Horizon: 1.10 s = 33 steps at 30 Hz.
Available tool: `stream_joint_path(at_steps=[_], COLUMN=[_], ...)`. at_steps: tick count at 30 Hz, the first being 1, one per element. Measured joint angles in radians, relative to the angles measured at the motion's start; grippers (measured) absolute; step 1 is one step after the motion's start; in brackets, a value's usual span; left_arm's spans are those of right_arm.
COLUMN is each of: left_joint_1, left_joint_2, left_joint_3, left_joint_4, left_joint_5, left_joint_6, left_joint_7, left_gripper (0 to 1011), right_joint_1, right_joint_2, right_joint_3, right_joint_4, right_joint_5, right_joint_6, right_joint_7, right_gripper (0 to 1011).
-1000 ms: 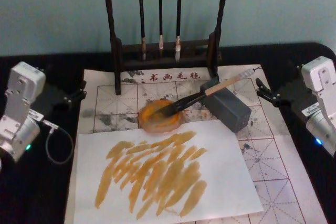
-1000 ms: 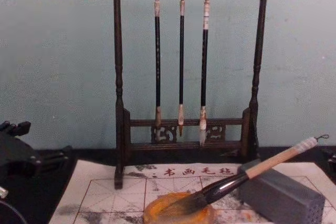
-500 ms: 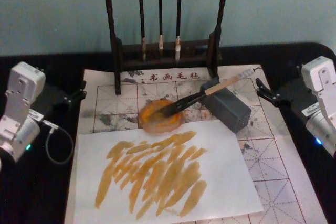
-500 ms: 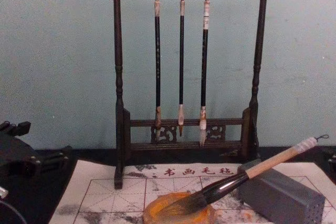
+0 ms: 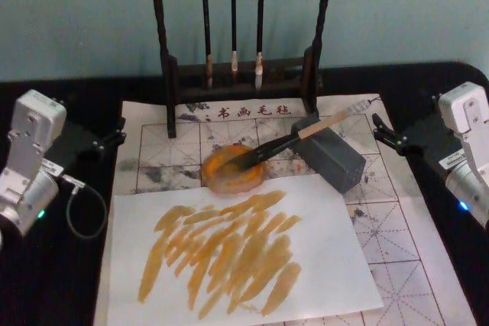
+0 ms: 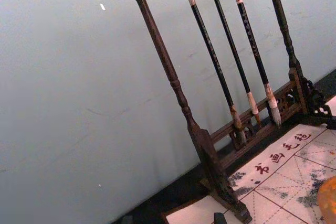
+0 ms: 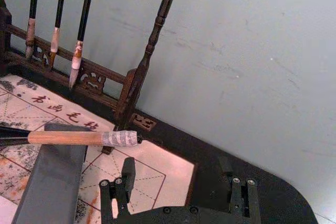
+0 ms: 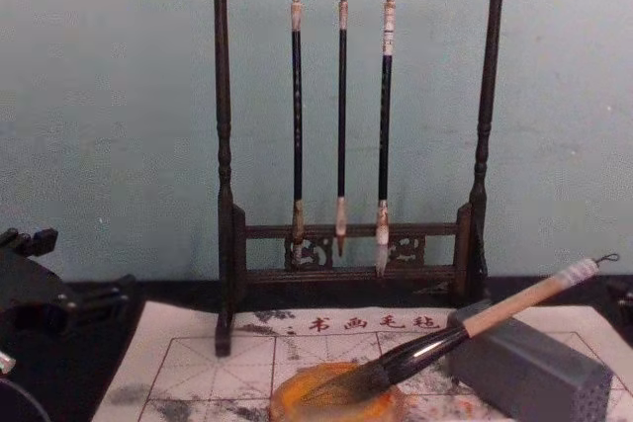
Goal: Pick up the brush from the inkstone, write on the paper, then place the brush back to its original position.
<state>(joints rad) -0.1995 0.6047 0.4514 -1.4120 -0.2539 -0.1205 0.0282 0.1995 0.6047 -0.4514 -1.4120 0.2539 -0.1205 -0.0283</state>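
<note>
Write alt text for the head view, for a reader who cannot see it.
The brush rests with its dark tip in the orange inkstone and its handle propped on a grey block, beyond a white sheet streaked with orange strokes. The left gripper and right gripper sit at either side.

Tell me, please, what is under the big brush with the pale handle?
The brush has its dark tip lying in the inkstone, and its handle rests on the grey block. The part of the dish under the bristles is covered.
</note>
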Motion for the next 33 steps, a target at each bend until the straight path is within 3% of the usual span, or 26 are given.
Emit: stream_joint_path(at_steps=[4, 20, 23, 26, 27, 31, 33], left_joint_1=[0.000, 0.000, 0.000, 0.000, 0.000, 0.000, 0.000], left_joint_2=[0.000, 0.000, 0.000, 0.000, 0.000, 0.000, 0.000], left_joint_3=[0.000, 0.000, 0.000, 0.000, 0.000, 0.000, 0.000], left_joint_4=[0.000, 0.000, 0.000, 0.000, 0.000, 0.000, 0.000], left_joint_5=[0.000, 0.000, 0.000, 0.000, 0.000, 0.000, 0.000], left_joint_6=[0.000, 0.000, 0.000, 0.000, 0.000, 0.000, 0.000], left_joint_7=[0.000, 0.000, 0.000, 0.000, 0.000, 0.000, 0.000], left_gripper=[1001, 1001, 1001, 1001, 1001, 1001, 1001], right_joint_1=[-0.009, -0.106, -0.127, -0.144, -0.144, -0.145, -0.142], right_joint_2=[-0.004, -0.051, -0.064, -0.088, -0.088, -0.124, -0.133], right_joint_3=[0.017, 0.154, 0.185, 0.225, 0.225, 0.266, 0.272], right_joint_4=[-0.007, -0.082, -0.096, -0.101, -0.101, -0.092, -0.085], right_joint_5=[0.018, 0.252, 0.320, 0.420, 0.420, 0.534, 0.566], right_joint_6=[0.002, 0.067, 0.092, 0.131, 0.131, 0.187, 0.205], right_joint_7=[0.017, 0.131, 0.166, 0.223, 0.223, 0.289, 0.307], right_gripper=[1000, 1000, 1000, 1000, 1000, 1000, 1000])
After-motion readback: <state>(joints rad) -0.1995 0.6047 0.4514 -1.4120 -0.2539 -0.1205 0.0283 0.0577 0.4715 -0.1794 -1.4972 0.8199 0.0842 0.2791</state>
